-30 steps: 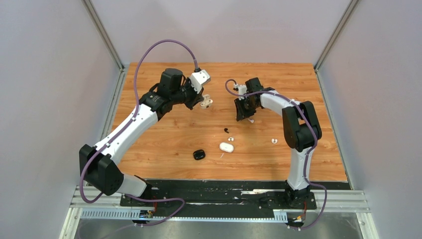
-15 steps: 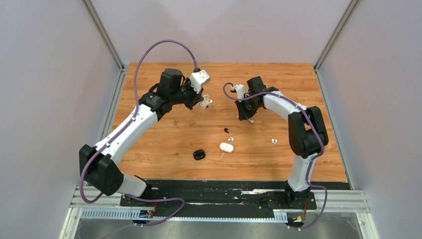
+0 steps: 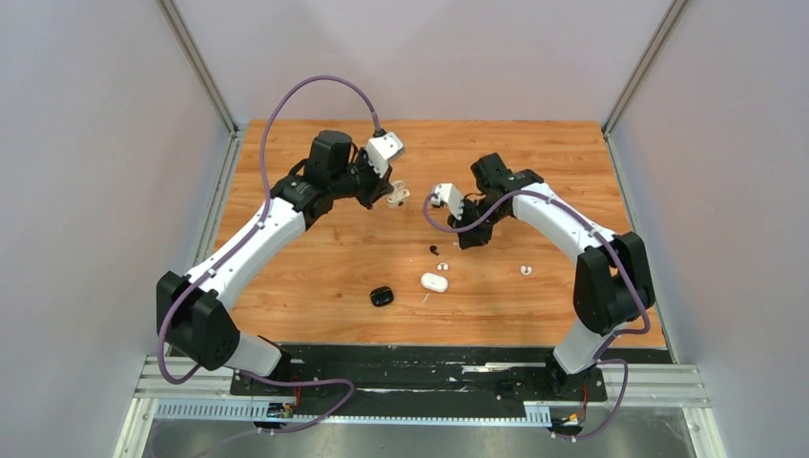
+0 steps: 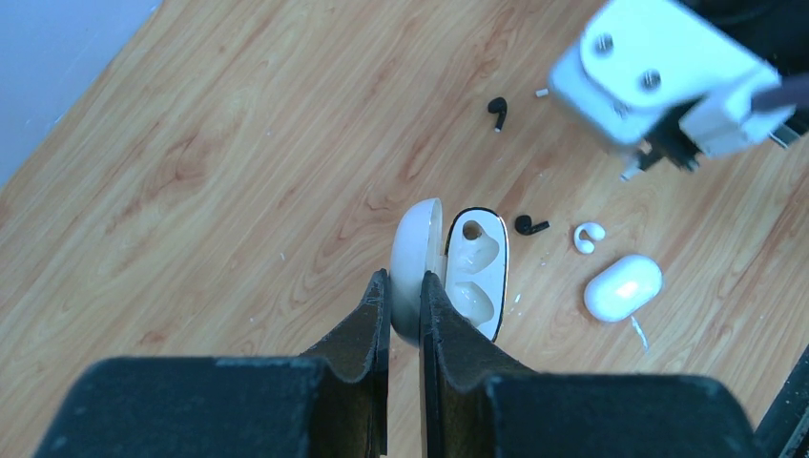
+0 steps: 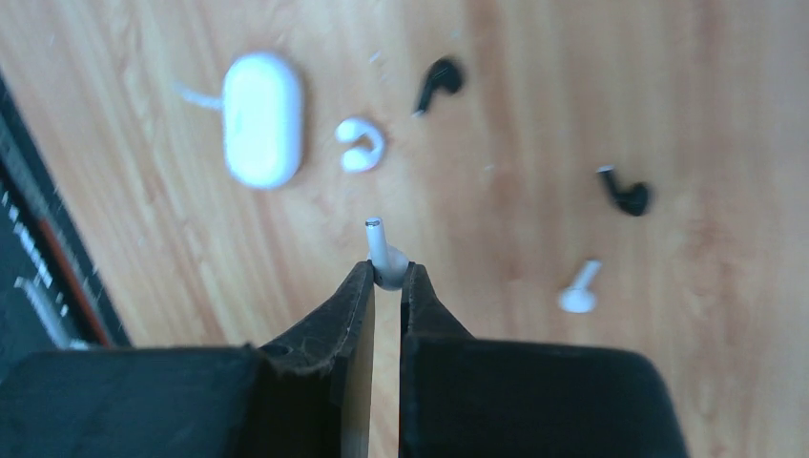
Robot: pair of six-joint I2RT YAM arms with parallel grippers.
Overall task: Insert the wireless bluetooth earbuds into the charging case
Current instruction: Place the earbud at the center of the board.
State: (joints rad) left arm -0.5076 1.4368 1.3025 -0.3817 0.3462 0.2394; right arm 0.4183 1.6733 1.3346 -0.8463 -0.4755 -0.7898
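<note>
Two holds: left tool (image 4: 404,280) clamps charging case (image 4: 475,272), right tool (image 5: 388,275) pinches earbud (image 5: 378,244).

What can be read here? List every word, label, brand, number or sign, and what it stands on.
No text is readable in any view. The open case in the left end effector, the closed white case, the black case and the earbud in the right end effector show no markings.

Robot lab cell: grey panel walls (image 3: 95,143), alu posts (image 3: 196,62), wood-look bench (image 3: 324,258), base rail (image 3: 429,393).
</note>
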